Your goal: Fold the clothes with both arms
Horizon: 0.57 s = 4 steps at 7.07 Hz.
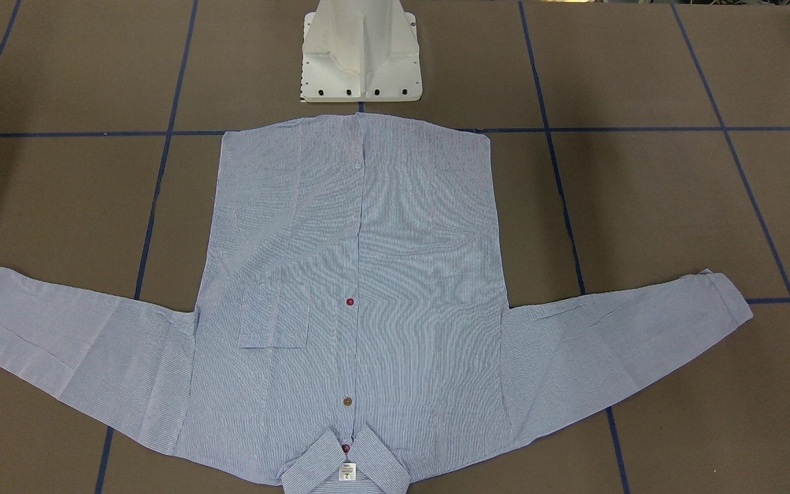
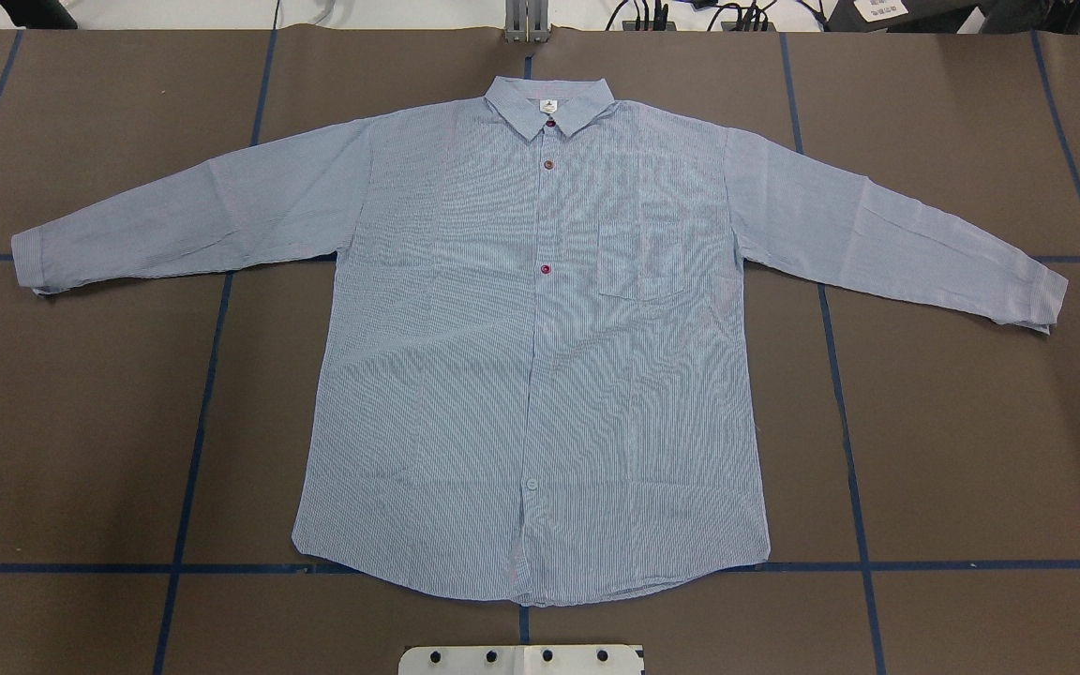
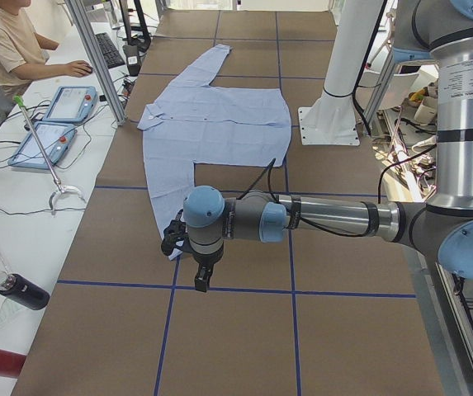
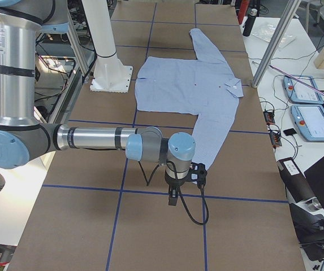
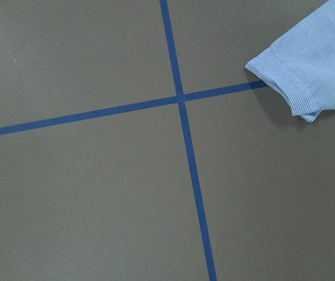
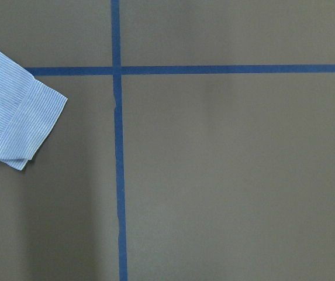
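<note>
Black left end effector (image 3: 201, 280), on the near arm in the left side view: hangs over the desk (image 2: 81, 422), just beside a sleeve cuff (image 5: 296, 85) and apart from it; degree of opening cannot be told. Right end effector (image 4: 173, 197): same, by the other cuff. Neither shows from overhead. Shirt (image 2: 540, 356): flat, front up, sleeves spread, at desk centre. Brown desk cover, blue tape grid (image 5: 182, 117). White pedestal (image 1: 361, 55) at the hem. Beyond, a seated person (image 3: 5, 41) at a keyboard (image 3: 108, 49).
</note>
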Motion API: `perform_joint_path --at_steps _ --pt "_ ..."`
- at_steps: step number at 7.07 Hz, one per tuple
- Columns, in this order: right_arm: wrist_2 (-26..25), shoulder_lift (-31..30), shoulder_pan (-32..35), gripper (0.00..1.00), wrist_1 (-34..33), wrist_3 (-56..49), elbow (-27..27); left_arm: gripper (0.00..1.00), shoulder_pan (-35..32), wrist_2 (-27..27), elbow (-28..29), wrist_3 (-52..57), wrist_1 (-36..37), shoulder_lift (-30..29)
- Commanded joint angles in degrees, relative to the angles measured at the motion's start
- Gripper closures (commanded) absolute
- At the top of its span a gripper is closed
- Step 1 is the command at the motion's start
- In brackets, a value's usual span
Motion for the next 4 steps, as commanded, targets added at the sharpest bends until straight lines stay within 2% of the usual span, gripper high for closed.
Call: perform_joint_path --at_steps 1,3,4 --pt "0.00 0.00 0.00 0.00 0.09 -0.09 0.09 0.00 0.00 -0.30 -0.86 0.30 -0.17 -0.18" --pt "0.00 1.05 0.00 0.00 0.09 0.00 1.40 0.00 0.00 0.04 -0.87 0.22 -6.20 -0.01" --pt "-0.17 1.49 0.00 0.00 0.09 0.09 2.80 0.00 -0.08 2.31 -0.17 0.39 -10.50 0.43"
